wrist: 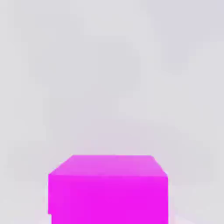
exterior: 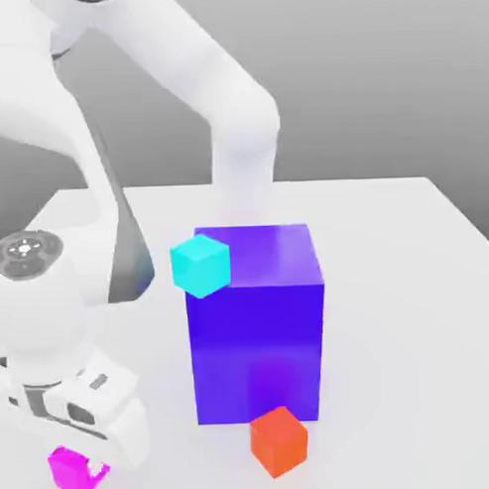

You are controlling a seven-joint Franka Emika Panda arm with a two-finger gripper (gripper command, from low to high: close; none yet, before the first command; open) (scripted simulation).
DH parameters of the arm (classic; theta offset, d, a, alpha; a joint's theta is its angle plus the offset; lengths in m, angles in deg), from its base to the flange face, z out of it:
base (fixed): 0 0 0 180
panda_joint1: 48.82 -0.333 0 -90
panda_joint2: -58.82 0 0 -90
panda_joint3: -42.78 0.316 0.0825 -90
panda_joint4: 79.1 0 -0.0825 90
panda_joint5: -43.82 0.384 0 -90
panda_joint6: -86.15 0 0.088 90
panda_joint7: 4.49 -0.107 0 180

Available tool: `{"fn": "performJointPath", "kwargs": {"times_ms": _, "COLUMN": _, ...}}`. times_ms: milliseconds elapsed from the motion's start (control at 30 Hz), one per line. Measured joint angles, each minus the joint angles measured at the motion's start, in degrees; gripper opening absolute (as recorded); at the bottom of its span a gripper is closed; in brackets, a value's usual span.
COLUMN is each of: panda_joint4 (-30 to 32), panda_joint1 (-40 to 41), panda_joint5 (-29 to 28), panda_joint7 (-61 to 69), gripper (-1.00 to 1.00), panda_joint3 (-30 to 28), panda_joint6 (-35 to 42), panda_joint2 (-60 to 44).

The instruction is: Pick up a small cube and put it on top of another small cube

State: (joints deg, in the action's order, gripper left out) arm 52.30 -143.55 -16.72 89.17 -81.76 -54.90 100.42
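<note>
The small magenta-pink cube [exterior: 70, 469] lies on the white table near the front at the exterior view's left. My gripper [exterior: 100, 450] is lowered right over it, and the white hand covers part of the cube's far side. In the hand view the magenta cube [wrist: 107, 189] sits very close below the camera. The small orange-red cube [exterior: 278, 441] rests on the table in front of the big purple-blue block, well off to the exterior view's right of my hand.
A big purple-blue block [exterior: 257, 322] stands mid-table. A small cyan cube [exterior: 201, 265] is seen at its upper left corner. The arm's white links [exterior: 239, 120] rise behind the block. The white table [exterior: 410, 312] stretches to the exterior view's right.
</note>
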Motion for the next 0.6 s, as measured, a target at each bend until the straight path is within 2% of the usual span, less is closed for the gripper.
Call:
{"fn": "performJointPath", "kwargs": {"times_ms": 67, "panda_joint4": 1.4, "panda_joint1": 4.0, "panda_joint5": 4.1, "panda_joint7": 1.9, "gripper": -1.00, "panda_joint3": 5.7, "panda_joint6": 2.0, "panda_joint2": -2.9}}
{"fn": "performJointPath", "kwargs": {"times_ms": 133, "panda_joint4": 1.2, "panda_joint1": 3.6, "panda_joint5": 6.0, "panda_joint7": 2.3, "gripper": -1.00, "panda_joint3": 8.8, "panda_joint6": 3.7, "panda_joint2": -3.5}}
{"fn": "performJointPath", "kwargs": {"times_ms": 600, "panda_joint4": -6.0, "panda_joint1": -18.4, "panda_joint5": 7.3, "panda_joint7": 2.4, "gripper": -1.00, "panda_joint3": 14.3, "panda_joint6": 13.3, "panda_joint2": 1.9}}
